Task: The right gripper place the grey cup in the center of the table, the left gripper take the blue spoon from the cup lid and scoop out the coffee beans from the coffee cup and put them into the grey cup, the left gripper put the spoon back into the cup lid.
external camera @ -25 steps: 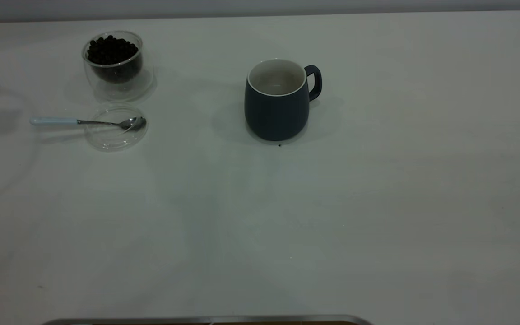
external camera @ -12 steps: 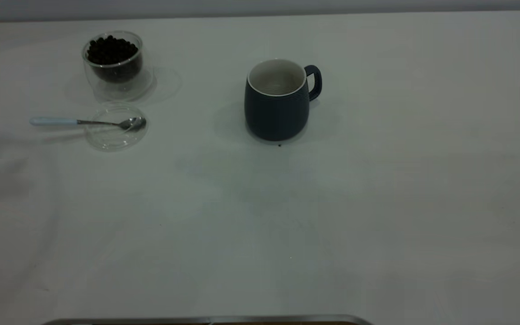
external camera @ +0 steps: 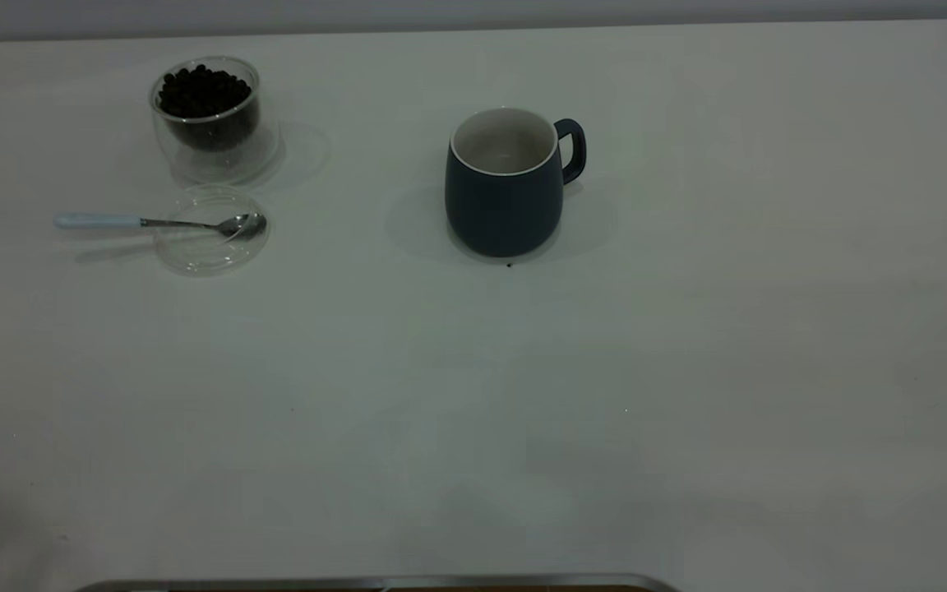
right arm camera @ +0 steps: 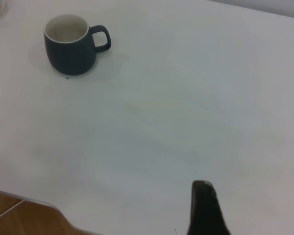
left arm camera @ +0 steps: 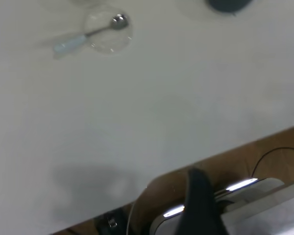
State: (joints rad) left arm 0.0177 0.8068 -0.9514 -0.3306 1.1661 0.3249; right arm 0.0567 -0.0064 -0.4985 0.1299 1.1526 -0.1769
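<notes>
- Spoon, pale-blue handle, lies with its bowl in clear glass lid.
- Dark grey mug stands upright on white counter.
- Left claw, right claw: opening not readable.

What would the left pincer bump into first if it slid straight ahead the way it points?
Probably nothing soon: ahead of the dark left pincer lies bare white table. Far off, slightly aside, sits the pale-blue-handled metal spoon on the clear glass lid; depth is unclear.
</notes>
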